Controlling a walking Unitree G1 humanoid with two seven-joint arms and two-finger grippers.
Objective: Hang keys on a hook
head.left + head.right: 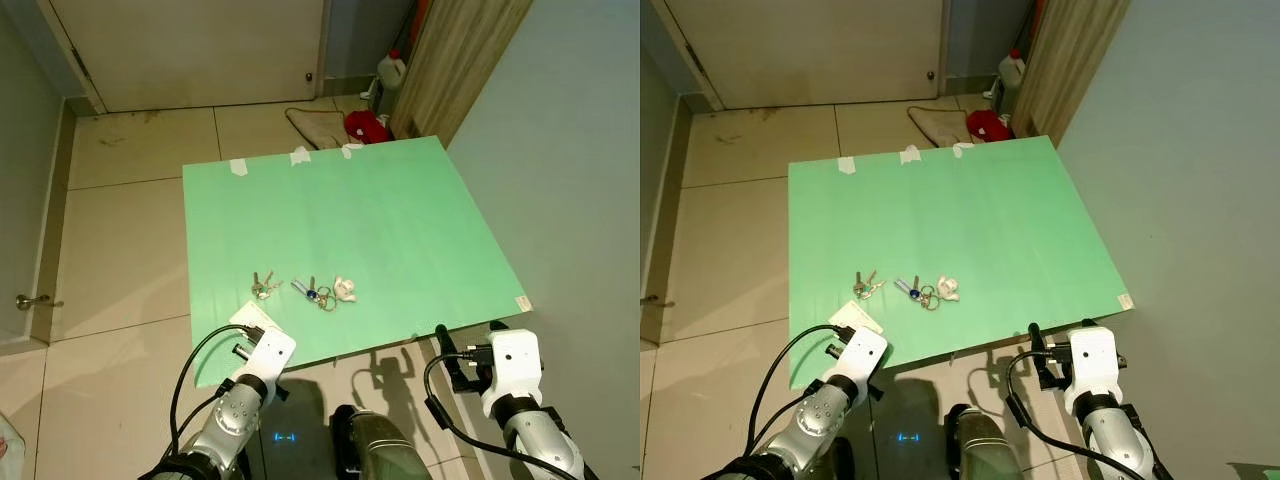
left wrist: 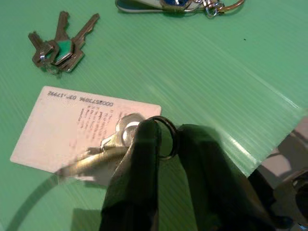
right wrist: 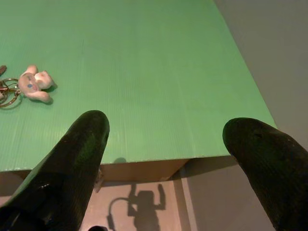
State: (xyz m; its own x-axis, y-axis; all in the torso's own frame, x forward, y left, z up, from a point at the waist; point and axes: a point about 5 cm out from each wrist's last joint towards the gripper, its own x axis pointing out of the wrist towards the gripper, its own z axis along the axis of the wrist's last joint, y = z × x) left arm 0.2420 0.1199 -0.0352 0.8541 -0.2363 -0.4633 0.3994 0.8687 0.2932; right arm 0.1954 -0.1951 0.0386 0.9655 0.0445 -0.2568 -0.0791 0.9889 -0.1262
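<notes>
We look down on a tiled floor (image 1: 120, 250) with a green surface (image 1: 400, 230) spread before us and a closed door (image 1: 190, 50) beyond it. On the surface lie a bunch of keys (image 2: 57, 48), a second key set with a blue tag (image 1: 312, 292) joined to a small plush charm (image 3: 33, 84), and a white printed card (image 2: 62, 125) at the near edge. Our left gripper (image 2: 166, 139) sits over that card, its fingers (image 2: 139, 163) pinched narrow on a key ring (image 2: 166, 137) with a silver key (image 2: 122, 132). Our right gripper (image 3: 166, 132) hovers off the surface's near corner, fingers spread wide and holding nothing.
</notes>
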